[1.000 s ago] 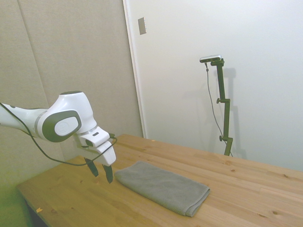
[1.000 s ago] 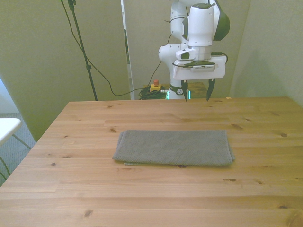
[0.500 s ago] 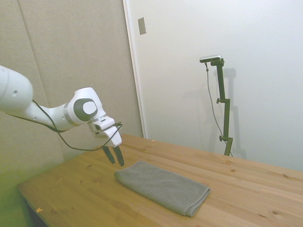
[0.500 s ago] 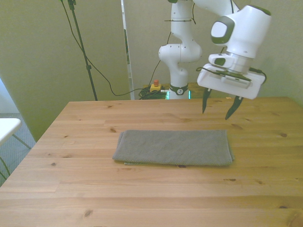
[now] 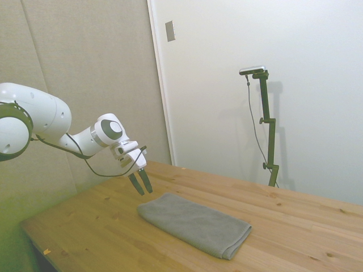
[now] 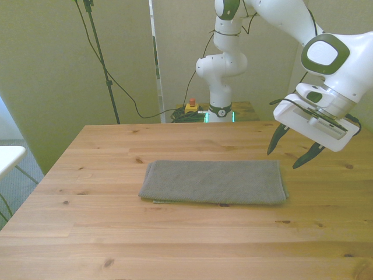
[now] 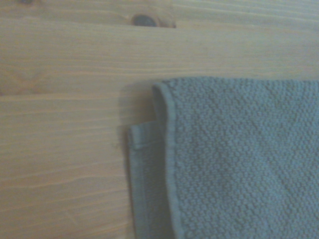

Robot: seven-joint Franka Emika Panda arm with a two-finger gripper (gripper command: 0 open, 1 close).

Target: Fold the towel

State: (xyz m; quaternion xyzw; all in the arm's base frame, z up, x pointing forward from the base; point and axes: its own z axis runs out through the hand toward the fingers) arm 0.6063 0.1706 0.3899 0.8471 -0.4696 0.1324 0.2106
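The grey towel [image 6: 214, 182] lies flat on the wooden table [image 6: 175, 233] as a long, layered rectangle; it also shows in the side view [image 5: 195, 222]. My gripper [image 6: 291, 149] hangs open and empty above the table, just off the towel's end on the front view's right. In the side view the gripper [image 5: 140, 183] is tilted, its fingers a little above that same towel end. The wrist view shows a towel corner [image 7: 219, 159] up close, with a lower layer's hem sticking out beyond the top layer.
Bare wood surrounds the towel on all sides. A dark knot in the wood [image 7: 144, 20] lies near the towel corner. Behind the table's far edge, cables and a small red-and-yellow button box [image 6: 190, 106] sit by the robot's base.
The gripper has swung from behind the towel toward the front view's right and lower, ending tilted beside the towel's end. The towel has not moved.
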